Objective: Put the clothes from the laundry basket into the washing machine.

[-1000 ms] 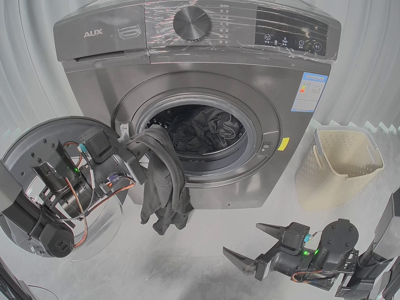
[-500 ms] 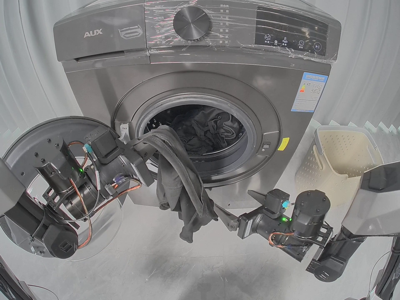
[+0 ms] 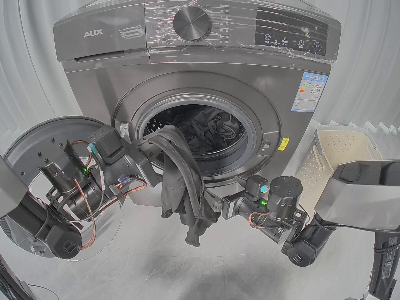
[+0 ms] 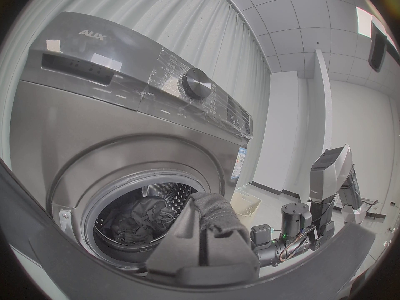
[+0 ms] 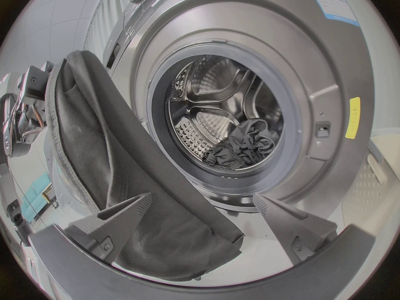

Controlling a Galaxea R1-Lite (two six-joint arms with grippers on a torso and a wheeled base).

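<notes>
1. The dark garment (image 3: 183, 180) is pinched at its top by the left claw (image 4: 204, 230), just before the washing machine's (image 3: 266, 101) open drum.
2. The right claw (image 5: 201, 198) is spread wide about the lower folds, with nothing gripped.
3. The tail could be snagged on the door seal, or left outside, if pushed in ungathered.
4. Its long axis is hung near vertical, the loose end pointing at the floor.

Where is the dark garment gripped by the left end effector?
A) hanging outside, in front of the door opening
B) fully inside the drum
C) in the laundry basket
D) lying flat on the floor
A: the dark garment hangs from the left end effector in front of the washing machine opening, not yet inside the drum.
</notes>
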